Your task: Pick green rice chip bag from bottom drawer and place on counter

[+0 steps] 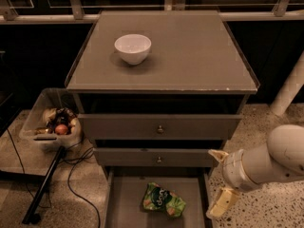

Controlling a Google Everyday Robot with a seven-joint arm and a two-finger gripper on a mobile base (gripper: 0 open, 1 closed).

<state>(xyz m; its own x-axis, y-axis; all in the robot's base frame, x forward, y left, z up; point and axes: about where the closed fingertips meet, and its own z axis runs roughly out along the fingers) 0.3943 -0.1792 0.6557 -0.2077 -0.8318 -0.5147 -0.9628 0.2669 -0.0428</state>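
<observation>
Green rice chip bag [164, 201] is lying flat near the centre of the open bottom drawer [124, 204]. Gripper [212, 183] is hanging outside the drawer's right wall, at the bag's 3 o'clock, jaws spread wide and gripping nothing. Risks, as judged: a finger clipping that wall or the middle drawer [159, 158] while reaching in; glossy foil slipping from a flat pinch. Counter [190, 56] is carrying a white bowl [133, 48] at 10 o'clock.

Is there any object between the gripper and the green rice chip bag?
Only the bottom drawer has its low side wall between them: the gripper hangs just outside that wall. The green rice chip bag lies uncovered on the drawer floor.
</observation>
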